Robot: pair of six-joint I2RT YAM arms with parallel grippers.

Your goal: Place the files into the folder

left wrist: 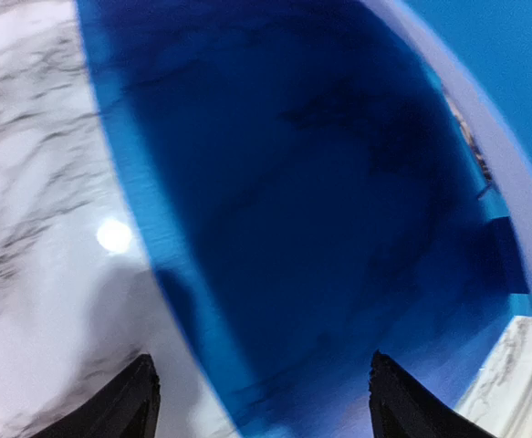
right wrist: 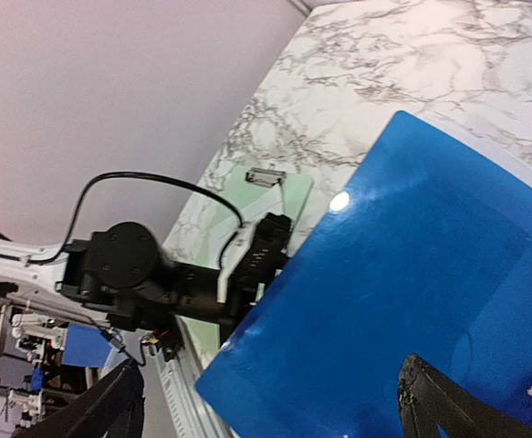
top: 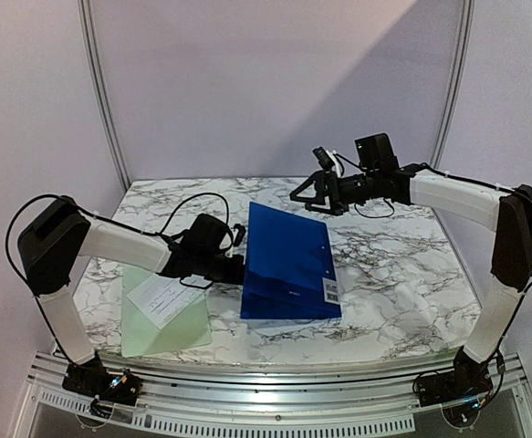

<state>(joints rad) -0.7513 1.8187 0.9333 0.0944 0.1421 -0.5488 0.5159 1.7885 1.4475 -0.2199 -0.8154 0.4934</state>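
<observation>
counter [top: 402, 265]: white and grey marble; everything lies on it.
folder [top: 288, 255]: blue and shiny, in the middle of the counter. Its long side runs from the near edge to the far edge. Its left edge looks lifted a little (hard to be sure).
big sheet [top: 170, 333]: flat on the counter, just left of the folder. It looks pale green here, and its long side runs the same way as the folder's.
slip [top: 162, 299]: white with printed lines, lying tilted on top of the big sheet.
left pincer [top: 236, 267]: wide. It is at the folder's left edge, and the blue edge sits between its fingers without being pinched.
right pincer [top: 304, 193]: wide and holding nothing, up in the air over the folder's far end.
sticker [top: 331, 290]: white, on the folder's near right corner.
clip [right wrist: 266, 175]: small and metal, at the far end of the big sheet.
which way: the sheets lie left of the folder, on the near side of the left pincer. The left arm is much nearer to them; the right arm is well apart.
views: only the top view shows the slip and the sticker. Only the right wrist view shows the clip. The left wrist view is just blurry blue up close.
</observation>
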